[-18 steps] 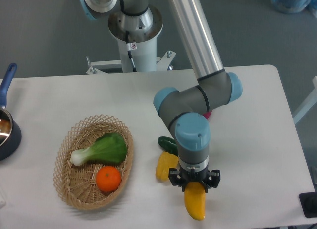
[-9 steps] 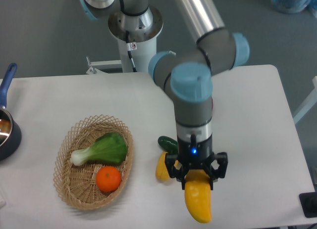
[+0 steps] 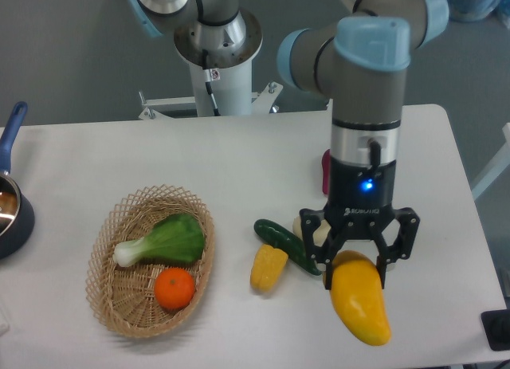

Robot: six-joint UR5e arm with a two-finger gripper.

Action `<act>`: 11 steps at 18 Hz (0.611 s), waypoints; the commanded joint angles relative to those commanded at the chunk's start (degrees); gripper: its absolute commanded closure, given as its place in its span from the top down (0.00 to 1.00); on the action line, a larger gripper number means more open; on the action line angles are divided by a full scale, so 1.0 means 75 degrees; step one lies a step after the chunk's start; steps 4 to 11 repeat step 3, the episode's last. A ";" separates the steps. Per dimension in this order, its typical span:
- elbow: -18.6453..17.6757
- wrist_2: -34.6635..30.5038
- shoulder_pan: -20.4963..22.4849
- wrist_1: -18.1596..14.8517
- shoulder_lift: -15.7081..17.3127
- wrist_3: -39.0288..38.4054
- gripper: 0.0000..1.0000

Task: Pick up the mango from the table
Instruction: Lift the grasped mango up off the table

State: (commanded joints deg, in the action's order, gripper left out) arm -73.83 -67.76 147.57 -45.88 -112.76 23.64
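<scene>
Mango hangs from my fingers now in the lower right of the frame, pinched at its upper end with the rounded end pointing down. A second ago it sat lower and further left, right beside the corn cob at the bottom centre; since then I have risen and swung to the right, and both the fruit and my wrist look larger in the picture, which I take to mean I have climbed toward the camera. I judge the fruit to be clear of the worktop, though the overhead view does not let me see the gap beneath it. With that shift the cucumber is fully uncovered just right of the corn, and a pale item and a reddish one, both too hidden to name, peek out behind my wrist. The wicker basket at lower left holds its bok choy and orange exactly as before, and the dark pot at the left edge has not moved. My grip is closed firmly on the fruit, so I judge the pick essentially done; only holding it steady remains.
</scene>
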 joint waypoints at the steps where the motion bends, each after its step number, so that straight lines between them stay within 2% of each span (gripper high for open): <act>1: -0.0012 0.0000 0.0000 0.0000 0.0000 0.0012 0.33; 11: -0.0012 -0.0012 -0.0011 0.0000 0.0000 0.0012 0.33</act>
